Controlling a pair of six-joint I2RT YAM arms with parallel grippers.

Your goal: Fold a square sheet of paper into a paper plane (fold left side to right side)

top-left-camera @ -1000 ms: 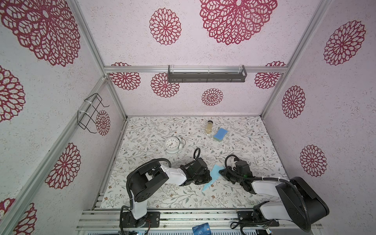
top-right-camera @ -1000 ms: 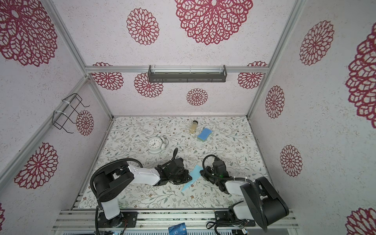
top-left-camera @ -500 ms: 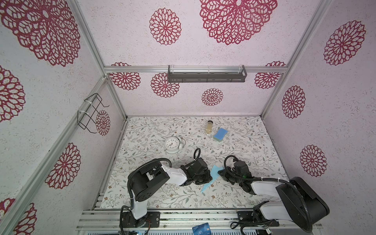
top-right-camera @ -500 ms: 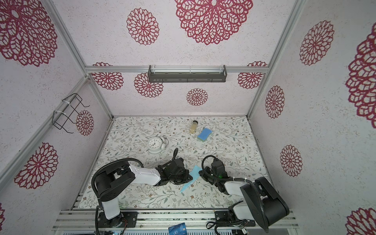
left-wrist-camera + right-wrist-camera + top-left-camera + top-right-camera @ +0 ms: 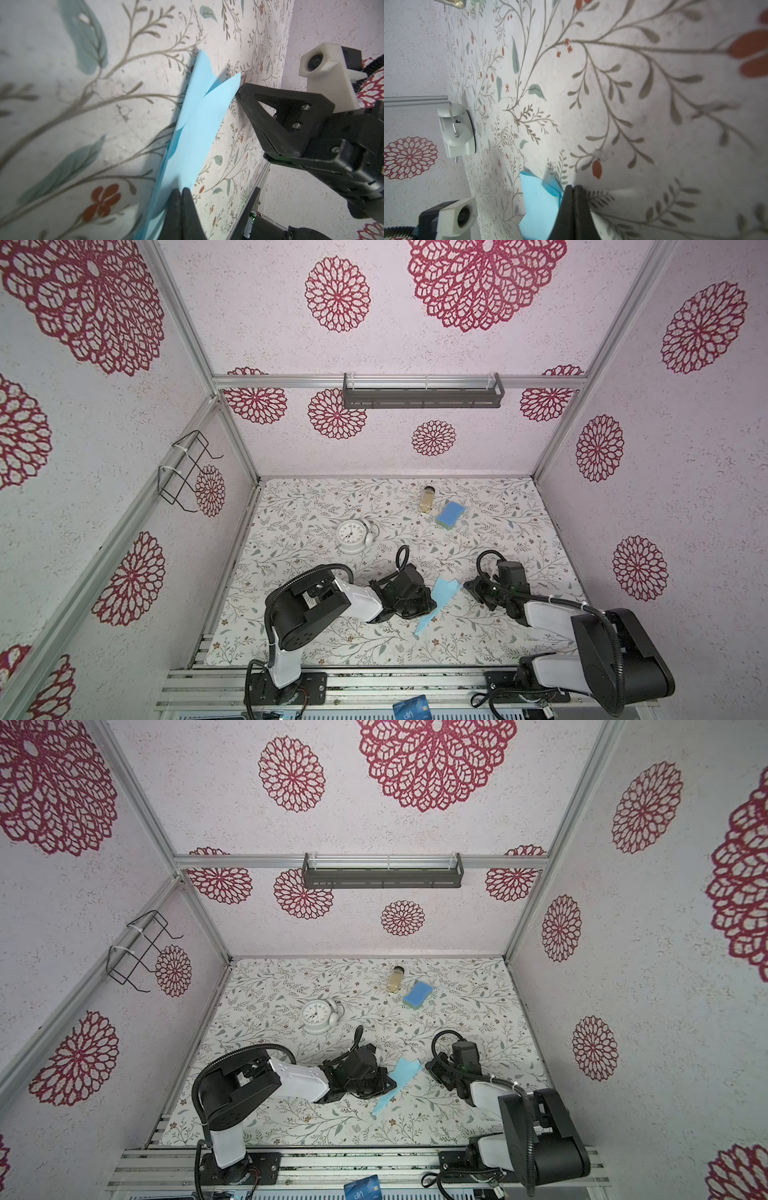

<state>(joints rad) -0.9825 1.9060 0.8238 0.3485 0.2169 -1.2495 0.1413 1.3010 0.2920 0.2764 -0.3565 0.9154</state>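
The paper plane (image 5: 437,600), a light blue sheet folded into a narrow dart, lies on the floral table between both arms, with its pointed nose toward the front edge. One wing flap stands up off the table (image 5: 199,116). My left gripper (image 5: 431,608) is shut, and its tips (image 5: 181,190) rest over the plane's side near the middle; no paper shows between them. My right gripper (image 5: 466,585) is shut too, its tips (image 5: 573,187) right beside the plane's wide rear end (image 5: 539,203). In the left wrist view the right fingers (image 5: 270,116) touch the wing's corner.
A white clock (image 5: 352,535) stands behind the left arm. A blue sponge (image 5: 450,514) and a small bottle (image 5: 428,498) lie farther back. A dark blue card (image 5: 410,708) sits on the front rail. A grey shelf (image 5: 422,391) hangs on the back wall.
The right gripper has shifted slightly at the plane's rear end, and the paper has moved a little with it. The left arm has stayed in place.
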